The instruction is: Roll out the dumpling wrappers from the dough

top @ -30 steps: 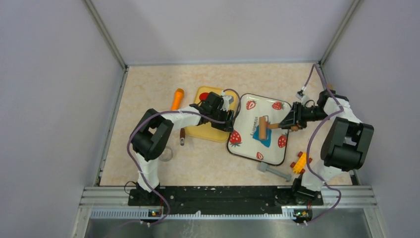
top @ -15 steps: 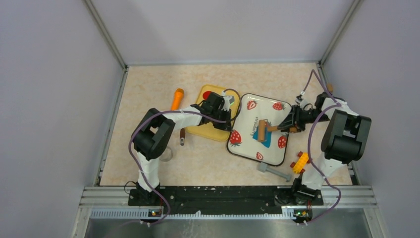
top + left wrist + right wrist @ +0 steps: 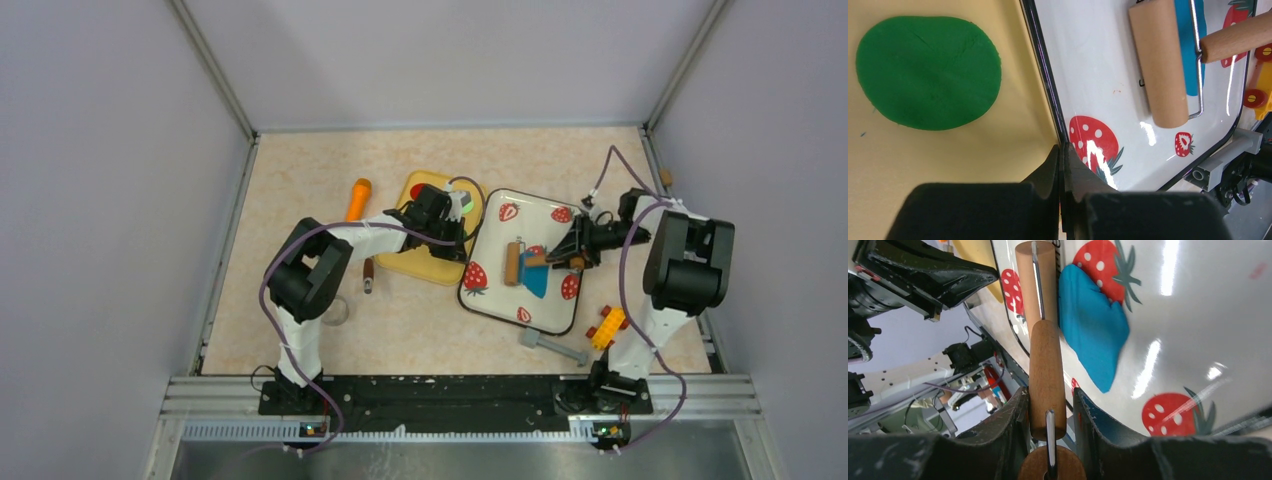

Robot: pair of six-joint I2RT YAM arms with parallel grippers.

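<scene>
- Dough (image 3: 1093,325): flat blue patch on strawberry tray (image 3: 1108,75), beside rolling pin (image 3: 1024,285).
- Right gripper (image 3: 1048,407) jaws clenched on its handle; press, roll across evenly.
- Left gripper (image 3: 1062,160) jaws pinched on tray rim; hold steady.

The top view looks down on the whole bench (image 3: 420,330) from above its near edge. Both wrist views hang close over the tray (image 3: 535,205), sharing its roller (image 3: 513,263).

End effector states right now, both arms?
Left end effector: closed, pinching the tray rim.
Right end effector: closed on the rolling pin handle.
</scene>
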